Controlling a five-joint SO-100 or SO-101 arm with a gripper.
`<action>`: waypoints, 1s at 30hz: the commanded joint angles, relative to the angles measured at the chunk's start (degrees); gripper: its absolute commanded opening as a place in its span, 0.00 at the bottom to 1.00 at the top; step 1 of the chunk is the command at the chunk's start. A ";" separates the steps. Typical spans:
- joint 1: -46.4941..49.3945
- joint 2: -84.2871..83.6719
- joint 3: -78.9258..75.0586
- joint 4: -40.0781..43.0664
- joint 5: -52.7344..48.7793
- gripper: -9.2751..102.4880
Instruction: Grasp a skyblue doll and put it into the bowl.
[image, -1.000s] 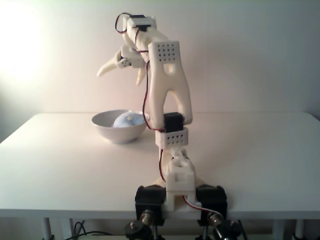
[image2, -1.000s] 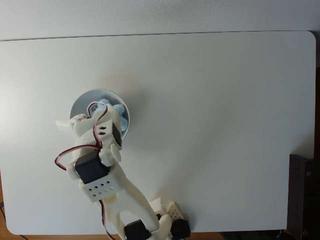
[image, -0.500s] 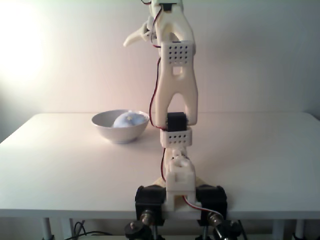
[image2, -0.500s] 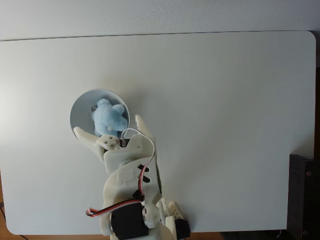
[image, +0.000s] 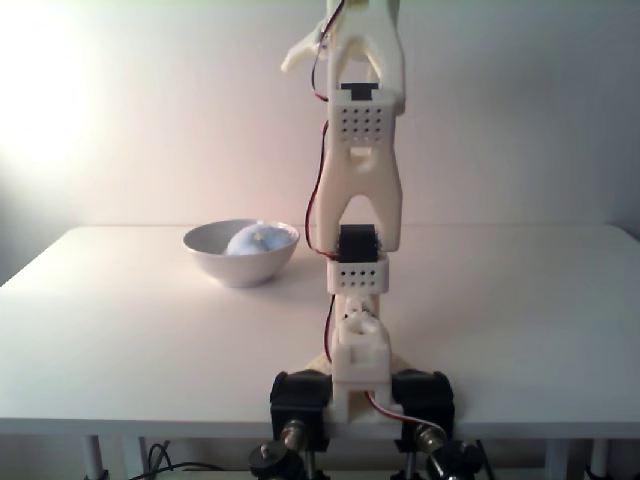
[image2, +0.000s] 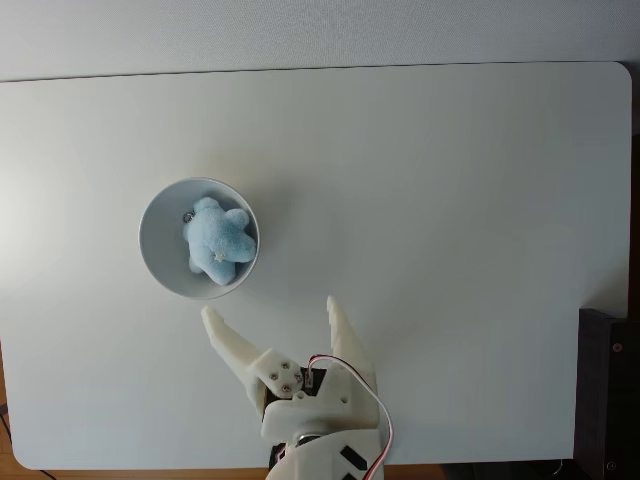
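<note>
From the camera looking down, I see the doll (image2: 218, 243) lying inside the bowl (image2: 158, 245), toward its right half, with the bowl on the left part of the table (image2: 450, 200). My gripper (image2: 270, 323) is spread wide with nothing between the fingers, and it sits clear of the bowl, below and to the right of it in this view, the two fingertips pointing up the picture. In the front camera the arm (image: 360, 200) stands nearly upright from its base at the near table edge, and one finger (image: 300, 50) pokes out to the left at the top of the frame. There the bowl (image: 240, 262) sits left of the arm, well behind the base, with the doll (image: 250, 241) showing above its rim.
</note>
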 joint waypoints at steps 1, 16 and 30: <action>0.26 3.96 -1.41 3.78 0.44 0.52; -0.62 24.35 23.73 4.92 0.18 0.27; -0.62 46.41 60.73 -7.21 0.18 0.27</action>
